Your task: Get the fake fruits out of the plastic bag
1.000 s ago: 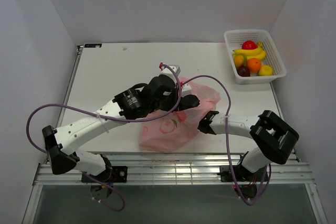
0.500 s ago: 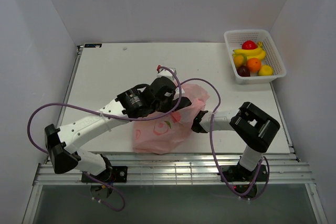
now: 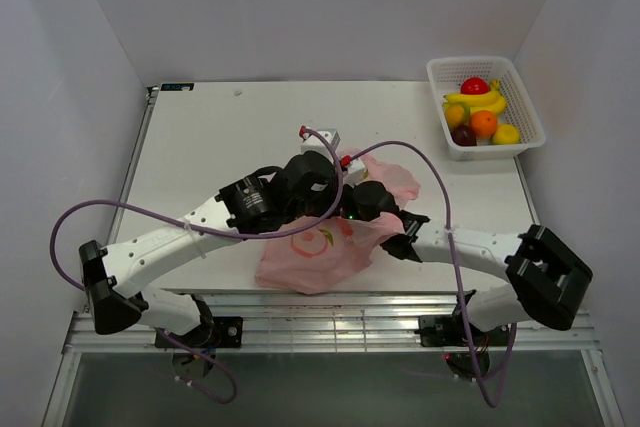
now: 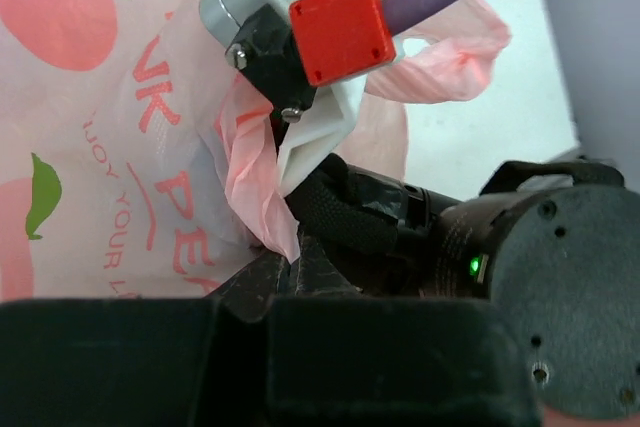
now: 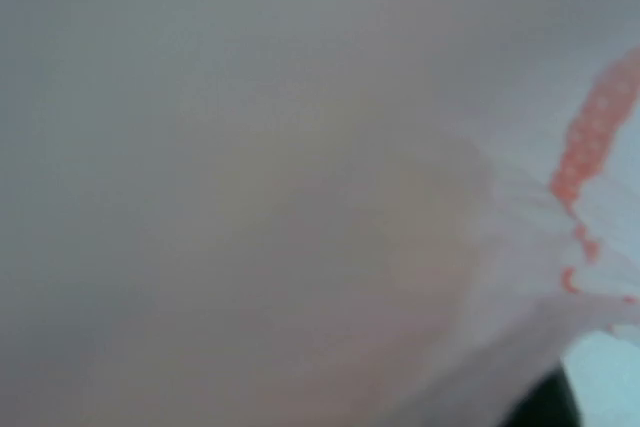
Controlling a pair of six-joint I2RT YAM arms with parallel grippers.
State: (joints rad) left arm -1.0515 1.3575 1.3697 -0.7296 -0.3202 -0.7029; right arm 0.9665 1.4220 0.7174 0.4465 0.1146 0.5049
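Pinching the plastic bag (image 3: pixel 312 252), left pincer (image 4: pixel 295 262) clamped tight.

Left end effector (image 3: pixel 338 195) and right end effector (image 3: pixel 362 189) closed, side by side

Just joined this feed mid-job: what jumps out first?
The pink plastic bag at the table's near edge, with the left gripper pinching its film and the right arm reaching in beside it. Then the white basket at the far right, bright with fake fruits.
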